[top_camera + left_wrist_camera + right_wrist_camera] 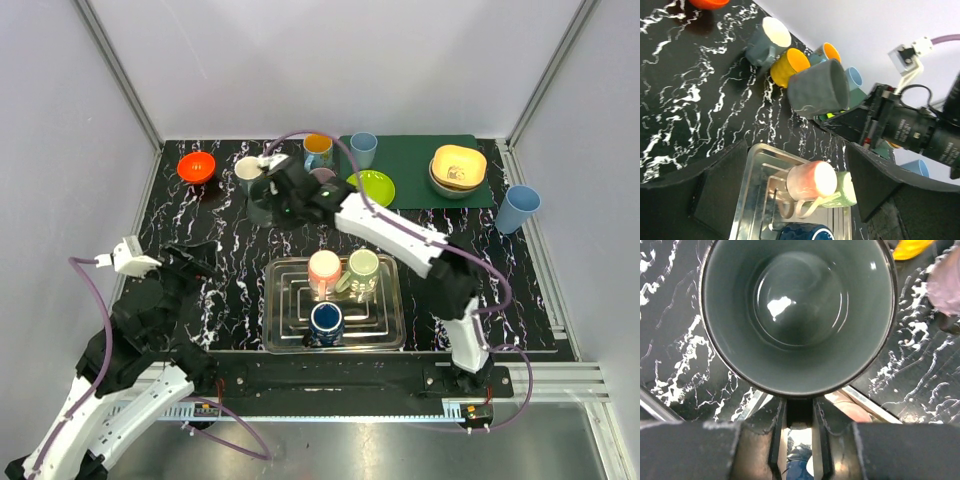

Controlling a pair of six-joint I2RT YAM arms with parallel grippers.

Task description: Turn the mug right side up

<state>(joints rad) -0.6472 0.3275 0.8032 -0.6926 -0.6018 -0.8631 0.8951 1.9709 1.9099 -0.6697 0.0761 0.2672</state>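
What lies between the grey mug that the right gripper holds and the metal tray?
Only bare black marbled tabletop, clearest in the top external view. The grey mug in the right gripper is behind the metal tray, off its back-left corner.

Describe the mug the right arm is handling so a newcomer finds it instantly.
On the black marbled table, look beyond the metal tray. The right gripper holds a tilted mug there, dark grey inside and out, unlike the cream-lined mug and yellow mug beside it.
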